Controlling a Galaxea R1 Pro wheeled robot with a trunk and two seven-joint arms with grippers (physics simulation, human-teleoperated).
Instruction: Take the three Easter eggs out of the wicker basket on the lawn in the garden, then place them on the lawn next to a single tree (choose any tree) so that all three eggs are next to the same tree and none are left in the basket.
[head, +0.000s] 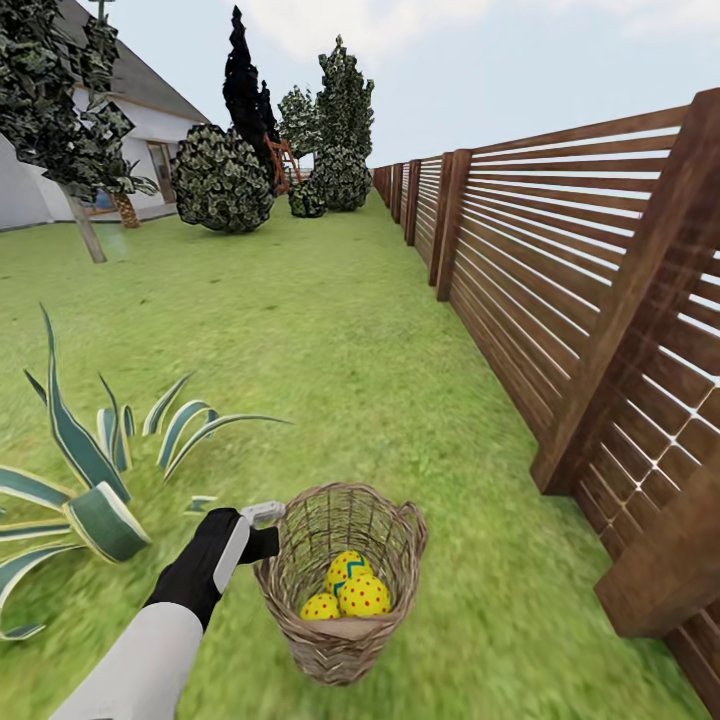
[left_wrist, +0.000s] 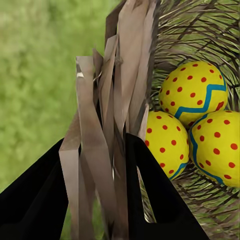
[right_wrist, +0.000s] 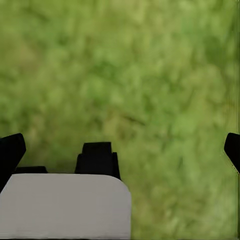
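Left arm (head: 150, 650): smooth white forearm shell, black wrist section, small light-grey block at tip. Left hand (left_wrist: 95, 200) fingers (left_wrist: 35, 195) flat, matte black. Right hand (right_wrist: 120, 150) black fingertips, pale grey rounded body plate.

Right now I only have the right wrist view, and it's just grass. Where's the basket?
Observer: The basket is held up above the lawn just ahead of the robot, near the fence.
Operator: Are the eggs in it?
Observer: Yes, all three eggs lie in the bottom, bunched together.
Operator: And the left gripper?
Observer: The left gripper is at the basket's left side. Its fingers sit either side of the wicker wall and look clamped on it.
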